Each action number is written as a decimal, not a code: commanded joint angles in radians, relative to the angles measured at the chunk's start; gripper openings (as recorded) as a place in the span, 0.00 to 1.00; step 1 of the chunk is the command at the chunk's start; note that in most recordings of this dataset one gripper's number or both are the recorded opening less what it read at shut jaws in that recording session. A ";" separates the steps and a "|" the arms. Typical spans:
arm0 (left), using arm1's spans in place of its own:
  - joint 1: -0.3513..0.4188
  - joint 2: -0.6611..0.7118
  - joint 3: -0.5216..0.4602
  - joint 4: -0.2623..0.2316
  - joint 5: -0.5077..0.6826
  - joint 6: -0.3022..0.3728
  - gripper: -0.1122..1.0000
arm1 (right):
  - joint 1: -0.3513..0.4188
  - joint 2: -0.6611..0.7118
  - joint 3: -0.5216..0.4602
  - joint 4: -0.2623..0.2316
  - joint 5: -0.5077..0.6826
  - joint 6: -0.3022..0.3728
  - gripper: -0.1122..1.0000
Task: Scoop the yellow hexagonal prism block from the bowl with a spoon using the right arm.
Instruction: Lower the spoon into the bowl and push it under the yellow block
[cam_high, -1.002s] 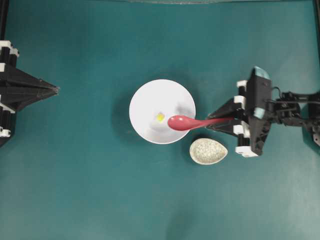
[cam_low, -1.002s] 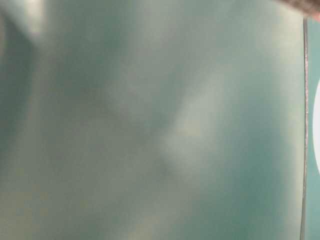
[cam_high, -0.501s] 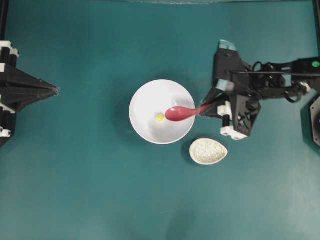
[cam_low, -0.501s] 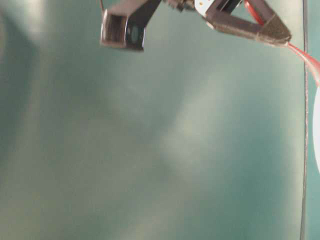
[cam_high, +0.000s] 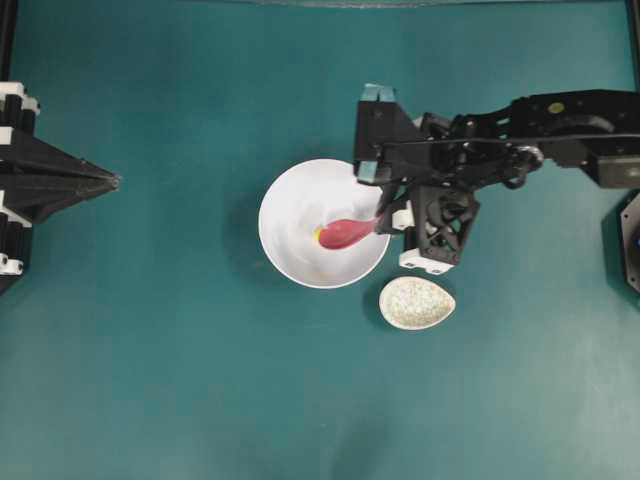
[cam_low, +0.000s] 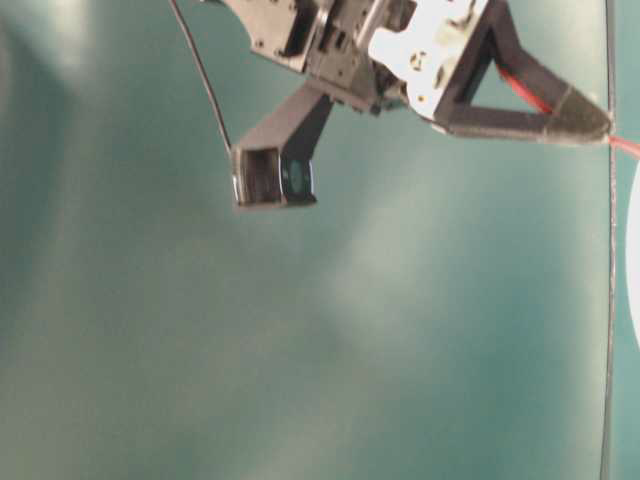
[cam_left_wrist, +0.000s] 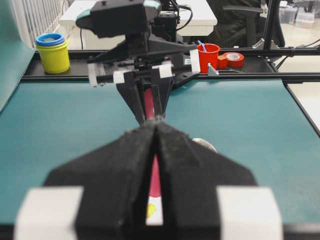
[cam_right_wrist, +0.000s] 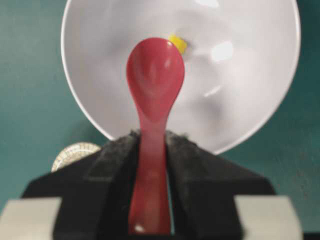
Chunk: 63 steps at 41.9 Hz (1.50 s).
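The black two-finger right gripper (cam_right_wrist: 150, 155) is clamped on the short handle of the glossy pink-red ceramic spoon (cam_right_wrist: 154, 75), 1 finger on each side. The spoon's oval scoop reaches down into the large round white bowl (cam_high: 290, 200), its far edge touching or just beside the tiny yellow hexagonal prism block (cam_right_wrist: 178, 43) on the bowl's floor. The small speckled oval spoon rest (cam_high: 416, 303) lies just beside the bowl. The black left gripper (cam_left_wrist: 157, 125), well apart above the table's left side, has its fingers pressed together on nothing.
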 joint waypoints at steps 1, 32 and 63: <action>0.000 0.009 -0.025 0.002 -0.006 -0.002 0.10 | -0.003 -0.006 -0.029 -0.002 0.017 0.003 0.29; 0.002 0.009 -0.023 0.002 -0.002 -0.002 0.10 | -0.003 0.057 -0.020 -0.012 -0.012 0.029 0.29; 0.000 0.009 -0.023 0.002 0.008 -0.002 0.10 | -0.006 0.087 -0.038 -0.080 -0.166 0.021 0.29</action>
